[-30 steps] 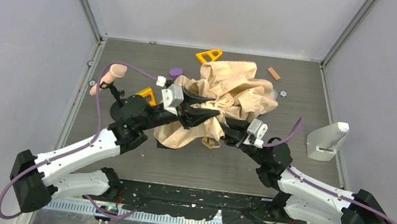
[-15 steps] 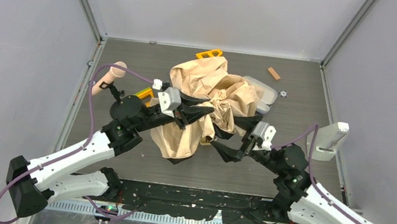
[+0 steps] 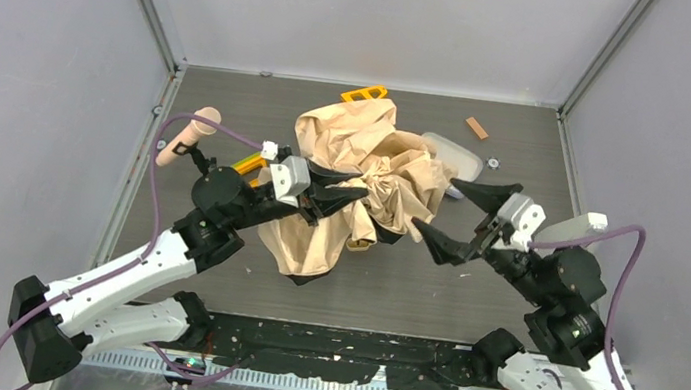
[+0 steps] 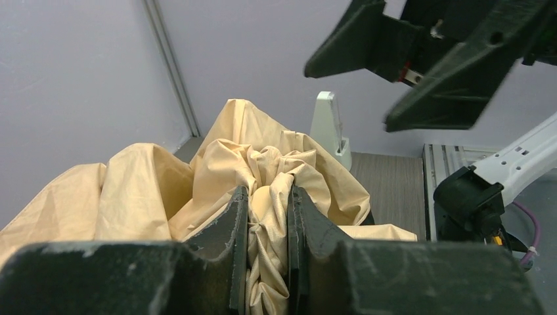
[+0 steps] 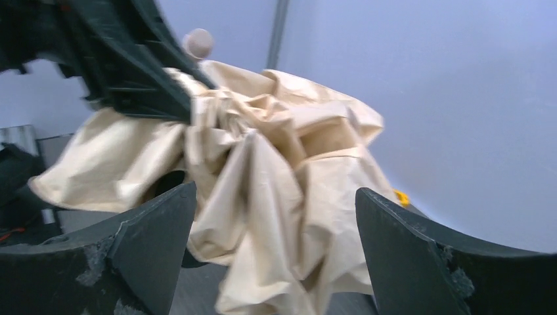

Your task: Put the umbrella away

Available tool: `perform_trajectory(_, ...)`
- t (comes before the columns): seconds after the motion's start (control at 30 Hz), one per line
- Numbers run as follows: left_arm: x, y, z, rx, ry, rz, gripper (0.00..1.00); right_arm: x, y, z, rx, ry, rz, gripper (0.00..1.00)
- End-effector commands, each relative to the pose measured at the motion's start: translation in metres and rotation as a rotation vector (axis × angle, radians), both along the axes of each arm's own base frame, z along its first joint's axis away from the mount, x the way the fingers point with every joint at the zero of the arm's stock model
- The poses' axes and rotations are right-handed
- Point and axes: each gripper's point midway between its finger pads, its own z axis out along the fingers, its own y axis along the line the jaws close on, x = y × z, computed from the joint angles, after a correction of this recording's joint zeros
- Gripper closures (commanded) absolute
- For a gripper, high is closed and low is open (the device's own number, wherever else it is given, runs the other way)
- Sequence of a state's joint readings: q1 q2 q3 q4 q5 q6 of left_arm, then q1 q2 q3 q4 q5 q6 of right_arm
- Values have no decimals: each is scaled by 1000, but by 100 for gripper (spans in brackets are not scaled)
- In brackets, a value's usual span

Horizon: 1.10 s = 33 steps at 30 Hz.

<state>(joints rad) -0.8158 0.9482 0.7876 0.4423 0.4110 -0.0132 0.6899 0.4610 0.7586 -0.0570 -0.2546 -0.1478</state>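
Observation:
The umbrella (image 3: 367, 157) is a crumpled heap of pale beige fabric, lifted partly off the middle of the table, with a dark part showing under its lower edge. My left gripper (image 3: 355, 184) reaches in from the left and is shut on a gathered fold of the canopy (image 4: 270, 216), which is squeezed between its black fingers (image 4: 236, 223). My right gripper (image 3: 435, 204) hangs just right of the bundle, open wide and holding nothing. In the right wrist view the umbrella (image 5: 282, 151) hangs ahead of that gripper (image 5: 276, 193), apart from both jaws. The handle is hidden.
A pink-headed microphone (image 3: 190, 131) stands at the left. An orange frame (image 3: 363, 93) and a small wooden block (image 3: 476, 128) lie at the back. A pale oblong case (image 3: 456, 155) pokes out behind the fabric. A white stand (image 3: 574, 230) sits at the right wall.
My right gripper opened, let go of the fabric, and drew back to the right and up. The left gripper closed on the canopy, and the bundle shifted slightly left.

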Motion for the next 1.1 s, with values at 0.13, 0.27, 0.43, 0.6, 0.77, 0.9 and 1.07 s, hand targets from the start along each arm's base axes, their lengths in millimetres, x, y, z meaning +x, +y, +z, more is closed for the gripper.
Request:
perform_trajectory(0.13, 4, 1, -55, 152, 61, 2, 100, 47, 6, 16, 9, 53, 120, 5)
perform_trajectory(0.27, 7, 1, -57, 157, 62, 12, 100, 42, 17, 24, 61, 49, 248, 5)
perform_trajectory(0.43, 8, 2, -57, 149, 61, 23, 100, 25, 28, 18, 135, 83, 409, 5)
perform_trajectory(0.6, 9, 2, -52, 142, 57, 27, 100, 21, 46, -2, 176, 146, 452, 5)
perform_trajectory(0.77, 9, 1, -53, 135, 71, 21, 100, 17, 73, -8, 200, 144, 479, 5)
perform_trajectory(0.9, 11, -1, -54, 122, 92, 22, 100, 15, 89, -3, 227, 132, 494, 5)
perform_trajectory(1.07, 11, -4, -51, 101, 111, 13, 100, 22, 113, -17, 170, 177, 505, 5)
